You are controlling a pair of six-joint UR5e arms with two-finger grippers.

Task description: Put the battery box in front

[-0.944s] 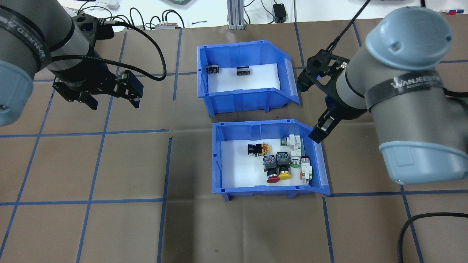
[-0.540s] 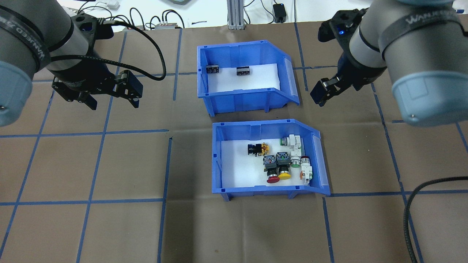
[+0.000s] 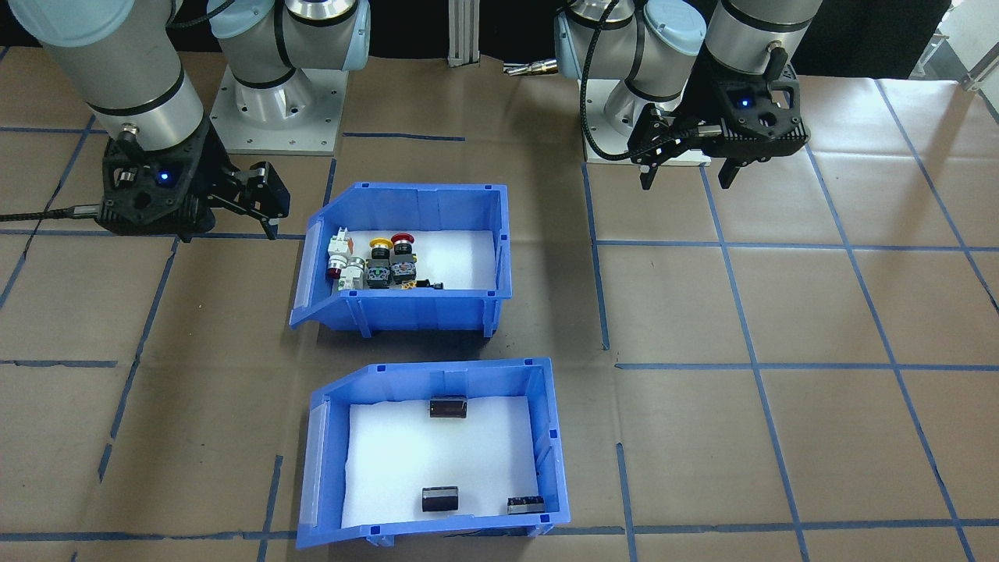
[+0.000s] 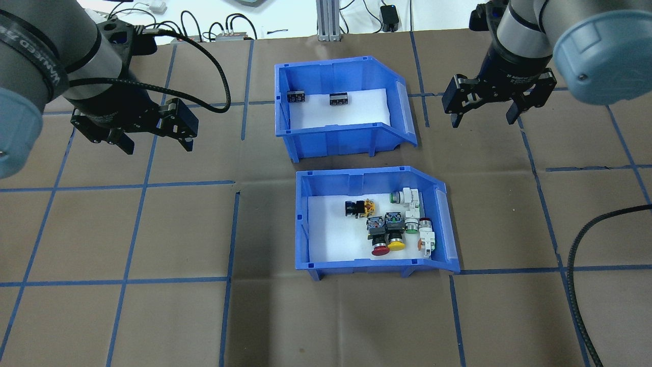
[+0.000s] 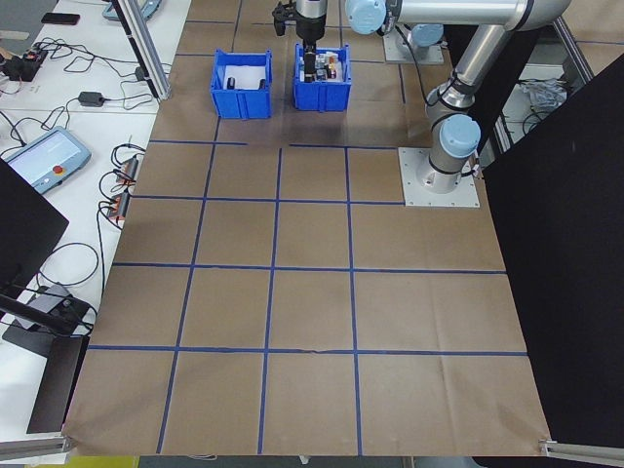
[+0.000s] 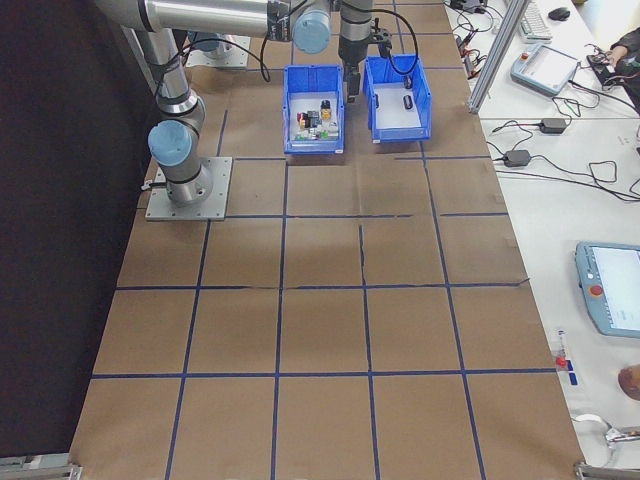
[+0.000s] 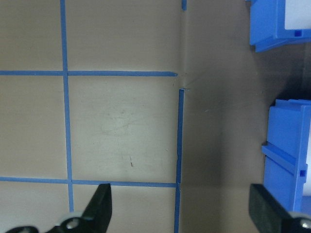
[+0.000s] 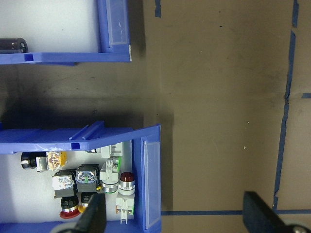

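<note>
The only writing that reads is a white brand mark on the black band round the left arm point(image 4: 51, 66), roughly "WANJEED"; the bins carry no readable label. The left hand point(image 4: 155, 140) hangs spread and empty over bare brown table point(image 4: 153, 229), well left of both bins. The right hand point(image 4: 484, 114) is also spread wide and holds nothing, poised above the table just right of the battery box point(image 4: 338, 137), not touching it. The battery box sits on the far side from the robot, its white liner bearing a few small black batteries point(image 3: 448, 407), its sloped cut-away side facing the right hand. The switch bin point(image 4: 374, 265), with red and yellow buttons, lies just behind it, nearer the robot, a narrow gap between. Blue tape lines point(image 4: 127, 280) grid the table, with open room on either side of the bins.
</note>
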